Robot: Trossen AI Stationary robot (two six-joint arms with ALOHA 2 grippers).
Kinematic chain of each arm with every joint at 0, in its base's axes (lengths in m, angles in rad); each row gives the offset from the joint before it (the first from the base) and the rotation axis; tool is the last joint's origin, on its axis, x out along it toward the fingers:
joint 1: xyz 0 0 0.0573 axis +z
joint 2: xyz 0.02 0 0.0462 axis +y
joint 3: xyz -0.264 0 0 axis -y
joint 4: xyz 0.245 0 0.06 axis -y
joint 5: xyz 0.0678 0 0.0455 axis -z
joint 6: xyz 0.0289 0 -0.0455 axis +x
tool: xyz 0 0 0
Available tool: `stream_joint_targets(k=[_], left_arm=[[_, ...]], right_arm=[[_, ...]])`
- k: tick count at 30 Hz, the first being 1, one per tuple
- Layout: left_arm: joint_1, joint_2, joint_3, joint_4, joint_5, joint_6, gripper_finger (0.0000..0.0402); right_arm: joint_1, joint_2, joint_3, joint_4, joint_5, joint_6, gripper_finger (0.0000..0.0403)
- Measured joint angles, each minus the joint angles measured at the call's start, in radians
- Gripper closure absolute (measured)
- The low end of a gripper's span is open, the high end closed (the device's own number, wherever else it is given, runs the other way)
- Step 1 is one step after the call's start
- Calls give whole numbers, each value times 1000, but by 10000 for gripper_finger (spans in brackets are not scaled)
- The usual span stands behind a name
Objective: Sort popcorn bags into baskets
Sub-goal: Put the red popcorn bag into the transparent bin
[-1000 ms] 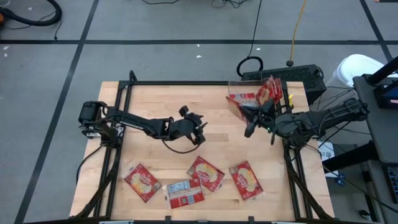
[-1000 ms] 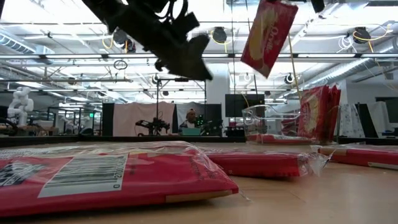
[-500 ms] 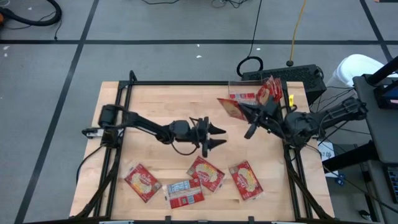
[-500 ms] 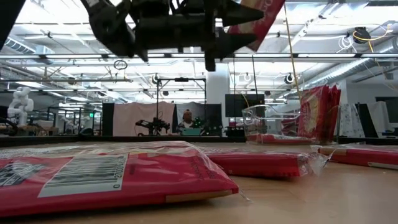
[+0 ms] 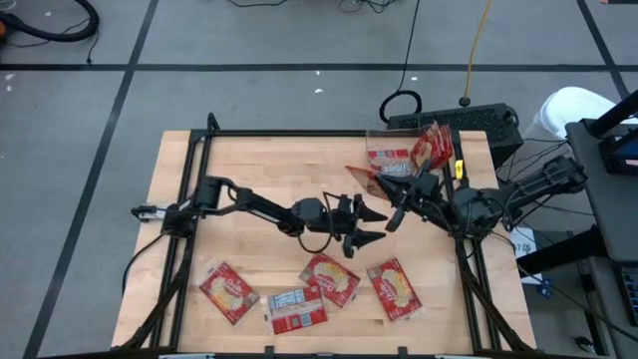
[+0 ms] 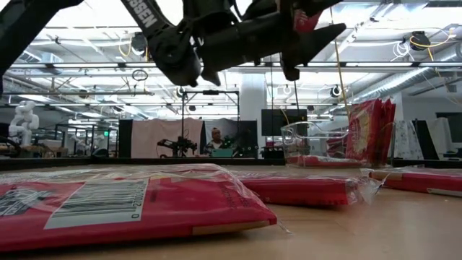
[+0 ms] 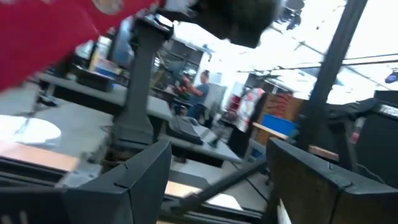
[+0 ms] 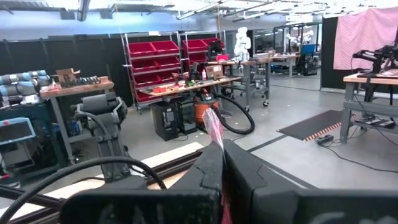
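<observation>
My right gripper hangs high over the table's right half, shut on one red popcorn bag. My left gripper reaches from the left, open, fingers pointing right just beside and below that bag; in its wrist view the bag fills the upper corner. The clear bin stands at the far right corner with several red bags leaning upright inside. Several more bags lie flat along the near edge. My right gripper pinches the red bag between its two fingers at one edge. The fingers come level from the table's right. The bag is lifted clear and sticks out past the fingertips toward the left, seen edge-on in the right wrist view.
A black frame rail runs along the table's far edge, and rails run down both sides. Bare wood lies between the arms and the far edge. In the low view a flat bag fills the foreground, with the bin behind.
My left gripper has swung from the table's middle toward the right, turning to point at the held bag, and now sits right beside it. My right gripper has carried the bag up and slightly left, away from the bin.
</observation>
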Motion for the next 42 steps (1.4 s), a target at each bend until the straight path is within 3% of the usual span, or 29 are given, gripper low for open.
stream_joint_targets(k=[4,7,14,22,27,33,42], left_arm=[[8,-1,0,10,-77,19,154],[26,0,-8,64,-73,-11,166],[60,-1,-10,144,40,-34,182],[71,-1,-10,170,66,-57,168],[102,-1,-10,168,205,-97,163],[165,-1,-13,124,422,-162,180],[180,-53,-90,151,520,-79,203]], right_arm=[[22,-2,0,-9,1,0,403],[54,-14,0,-17,38,-9,403],[133,-23,0,-61,80,35,403],[173,-23,0,-86,94,60,403],[221,-23,0,-153,183,89,403],[259,-23,0,-210,186,148,403],[321,-42,0,-388,180,310,403]])
